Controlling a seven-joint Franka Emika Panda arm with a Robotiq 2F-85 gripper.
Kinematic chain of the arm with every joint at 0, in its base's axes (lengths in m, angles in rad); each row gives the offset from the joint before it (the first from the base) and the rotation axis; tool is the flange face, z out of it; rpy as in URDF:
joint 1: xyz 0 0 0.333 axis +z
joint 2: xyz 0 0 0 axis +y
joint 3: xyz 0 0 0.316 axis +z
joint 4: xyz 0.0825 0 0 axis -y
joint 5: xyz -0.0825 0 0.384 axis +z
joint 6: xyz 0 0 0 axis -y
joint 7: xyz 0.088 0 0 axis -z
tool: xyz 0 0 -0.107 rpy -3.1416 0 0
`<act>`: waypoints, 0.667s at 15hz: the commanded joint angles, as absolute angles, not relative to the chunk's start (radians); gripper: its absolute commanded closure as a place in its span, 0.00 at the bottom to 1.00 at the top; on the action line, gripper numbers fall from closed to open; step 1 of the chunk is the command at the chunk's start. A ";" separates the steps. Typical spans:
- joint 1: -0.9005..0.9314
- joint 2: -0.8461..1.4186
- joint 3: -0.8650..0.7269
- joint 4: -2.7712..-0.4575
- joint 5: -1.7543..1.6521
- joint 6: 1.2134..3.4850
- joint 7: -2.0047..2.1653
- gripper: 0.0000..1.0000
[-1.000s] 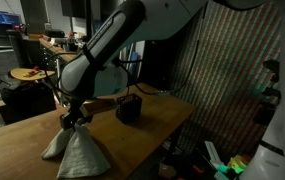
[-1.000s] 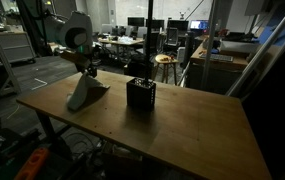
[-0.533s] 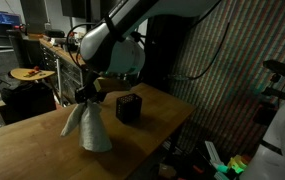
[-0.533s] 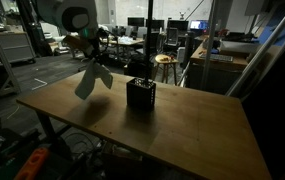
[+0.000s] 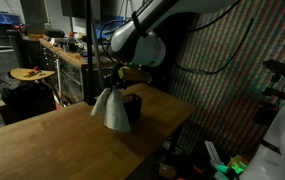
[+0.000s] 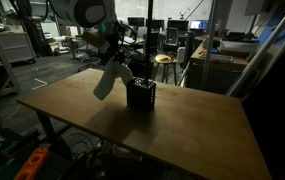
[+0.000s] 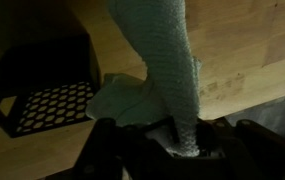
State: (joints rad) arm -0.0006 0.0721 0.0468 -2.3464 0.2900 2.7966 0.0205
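My gripper (image 5: 113,78) (image 6: 114,52) is shut on the top of a pale grey-green cloth (image 5: 112,108) (image 6: 107,78), which hangs in the air above the wooden table (image 5: 42,140) (image 6: 182,130). A black mesh crate (image 6: 142,95) (image 5: 132,104) stands on the table; the cloth dangles just beside and partly over it. In the wrist view the cloth (image 7: 167,70) runs out from between the fingers (image 7: 180,142), with the crate (image 7: 37,95) at the left below.
The table's edges drop off to the floor in both exterior views. Behind it stand desks with monitors (image 6: 157,25), a stool (image 6: 163,62) and a round side table (image 5: 27,74). A patterned curtain (image 5: 222,70) hangs beside the table.
The cloth has been lifted off the table and carried sideways toward the black crate. The gripper has stayed shut on it throughout.
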 commanded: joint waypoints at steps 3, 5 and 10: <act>-0.048 0.029 -0.029 -2.368 0.290 2.841 0.129 0.99; -0.066 0.018 -0.053 -2.361 0.295 2.831 0.157 0.99; -0.085 0.010 -0.085 -2.348 0.270 2.833 0.226 0.99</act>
State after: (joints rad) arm -0.0822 0.0369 -0.0769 -2.3457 0.2904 2.8191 0.1710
